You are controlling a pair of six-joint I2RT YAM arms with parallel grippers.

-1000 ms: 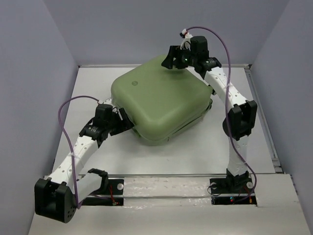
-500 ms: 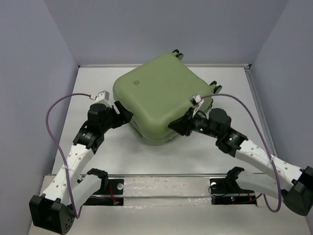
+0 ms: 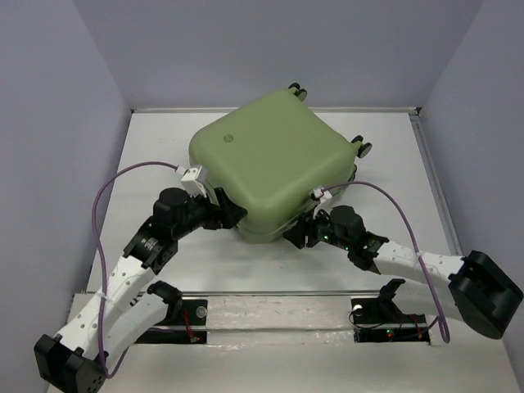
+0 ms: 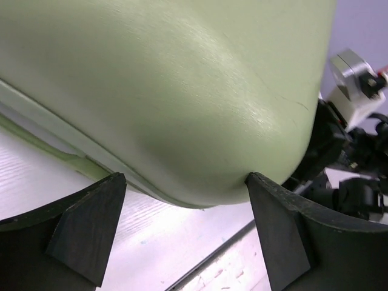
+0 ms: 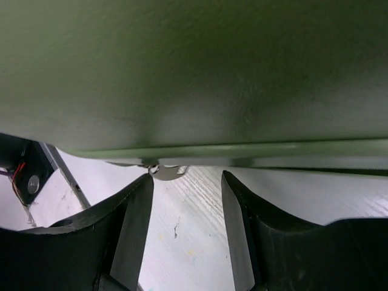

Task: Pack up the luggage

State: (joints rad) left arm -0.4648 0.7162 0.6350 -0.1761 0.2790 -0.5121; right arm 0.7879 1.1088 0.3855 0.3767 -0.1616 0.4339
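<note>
Centrally in the top view: luggage (image 3: pixel 274 164), closed, flat on table (image 3: pixel 160 143), wheels (image 3: pixel 360 147) at upper right. Left gripper (image 3: pixel 233 214): spread wide at the shell's lower-left corner. In its wrist view, fingers (image 4: pixel 85 230) flank the rounded corner, gripping nothing; cannot tell whether tips touch. Right gripper (image 3: pixel 296 236): partly apart, low at the shell's bottom edge. In its wrist view, aims at the seam, small metal tab (image 5: pixel 163 170) just above the gap, clamping nothing.
</note>
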